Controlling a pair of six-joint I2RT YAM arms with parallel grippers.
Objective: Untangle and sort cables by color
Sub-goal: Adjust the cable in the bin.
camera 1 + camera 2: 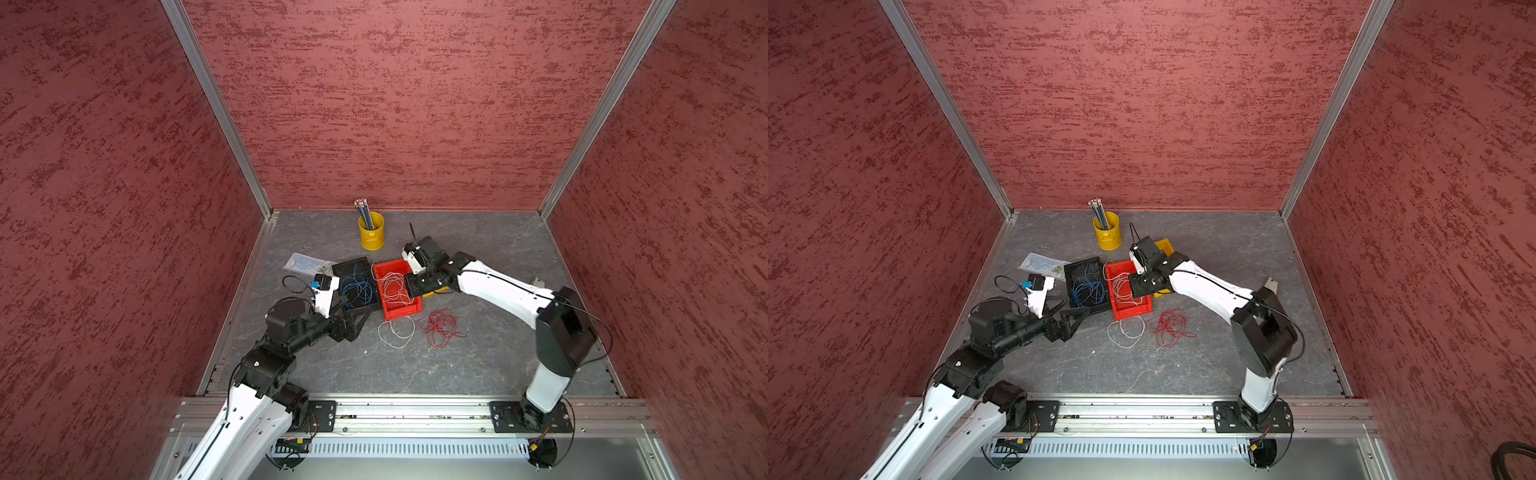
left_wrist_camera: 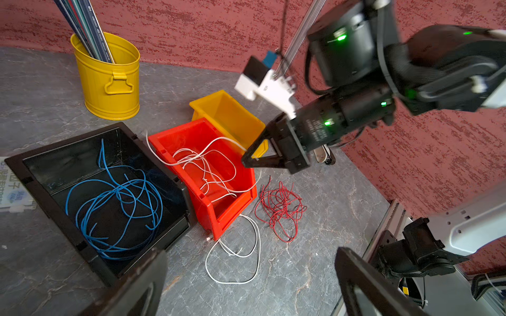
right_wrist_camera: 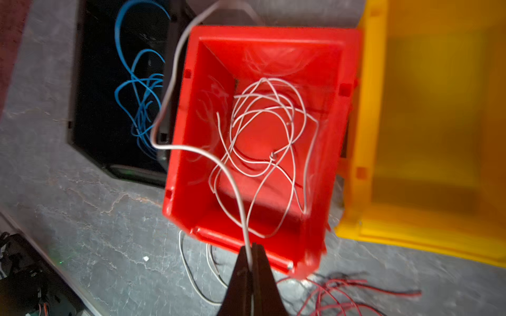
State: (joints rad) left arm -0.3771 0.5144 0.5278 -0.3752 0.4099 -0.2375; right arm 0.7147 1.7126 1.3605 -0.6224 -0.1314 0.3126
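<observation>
Setting: a robotics lab test cell, not a lived-in room. Three red textured panels (image 1: 415, 104) box in a small grey stone-look tabletop (image 1: 478, 365). Bare aluminium profiles (image 1: 220, 108) join them at the corners. Along the front edge, an aluminium rail (image 1: 415, 411) carries the bolted bases of two white-and-black arms, left arm (image 1: 249, 415) and right arm (image 1: 498, 291). A slotted wiring duct (image 1: 395, 449) runs below it. Green status lights (image 2: 341, 37) glow on the right arm's joints. Props are few and staged: plastic bins (image 1: 405, 312), thin cables (image 1: 440, 328), and a yellow tin (image 1: 372, 239) of pencils.
</observation>
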